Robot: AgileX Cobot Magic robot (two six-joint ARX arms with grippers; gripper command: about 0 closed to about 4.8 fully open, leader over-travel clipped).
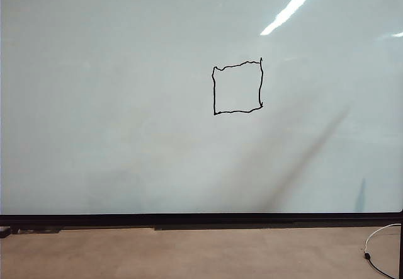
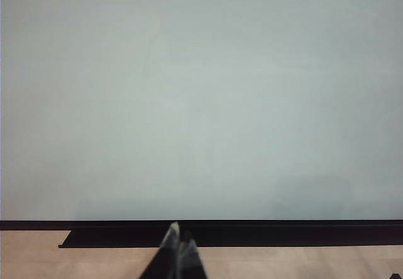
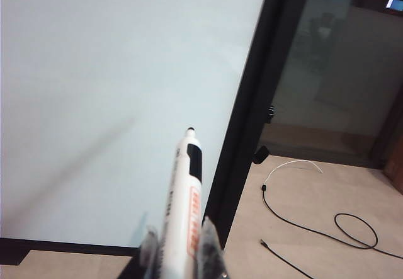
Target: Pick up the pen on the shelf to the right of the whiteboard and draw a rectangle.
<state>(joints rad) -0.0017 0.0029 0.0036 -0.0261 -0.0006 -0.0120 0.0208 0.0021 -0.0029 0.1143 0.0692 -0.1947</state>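
Note:
The whiteboard [image 1: 126,102] fills most of the exterior view, and a closed, wobbly black rectangle [image 1: 237,87] is drawn right of its middle. No arm shows in that view. In the right wrist view my right gripper [image 3: 179,241] is shut on the pen [image 3: 184,184], a white marker with red print; its black tip points up, off the whiteboard [image 3: 113,90], near the board's dark right edge. The shelf is not in view. In the left wrist view my left gripper [image 2: 178,236] is shut and empty, low in front of the board's black bottom edge [image 2: 252,225].
A black frame post [image 3: 252,121] borders the board on its right. Beyond it, a black cable [image 3: 315,219] lies looped on the tan floor. A white-and-black cable [image 1: 378,247] lies at the lower right of the exterior view.

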